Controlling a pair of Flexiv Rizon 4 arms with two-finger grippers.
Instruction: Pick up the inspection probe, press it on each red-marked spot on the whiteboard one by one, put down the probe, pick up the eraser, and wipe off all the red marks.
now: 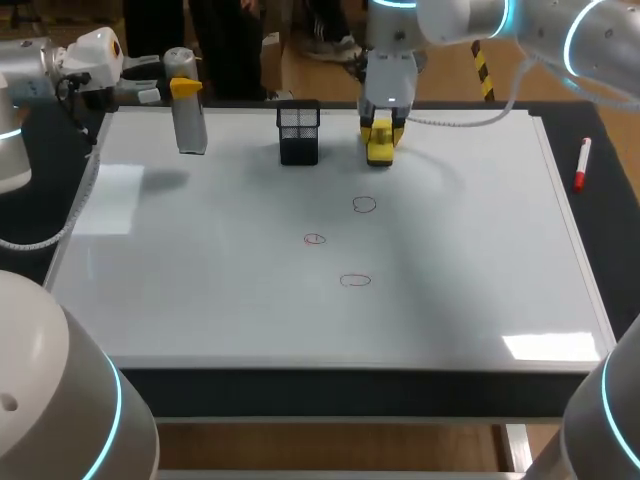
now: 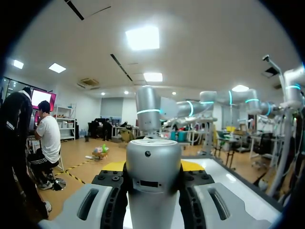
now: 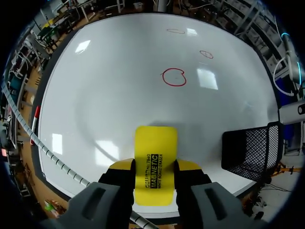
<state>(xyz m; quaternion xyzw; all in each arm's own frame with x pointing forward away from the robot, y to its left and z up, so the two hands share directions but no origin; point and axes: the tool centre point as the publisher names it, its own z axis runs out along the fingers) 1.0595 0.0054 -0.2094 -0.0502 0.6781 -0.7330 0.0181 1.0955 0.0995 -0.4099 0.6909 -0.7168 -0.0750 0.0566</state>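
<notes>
Right wrist view: the yellow eraser (image 3: 155, 143) is seen clamped between the right gripper's (image 3: 155, 167) fingers, near the whiteboard's (image 3: 109, 95) far edge; it should be laid flat on the nearest red mark (image 3: 174, 77) and pressed evenly; the arm points steeply down; the inspection probe (image 1: 190, 125) is gripped upright by the left gripper (image 1: 184, 87).

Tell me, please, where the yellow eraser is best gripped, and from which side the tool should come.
Grip the eraser across its two long edges, coming straight down from above. Its broad printed face is turned up, level with the whiteboard, and its narrow width suits the fingers' span. The right tool holds it so.
</notes>
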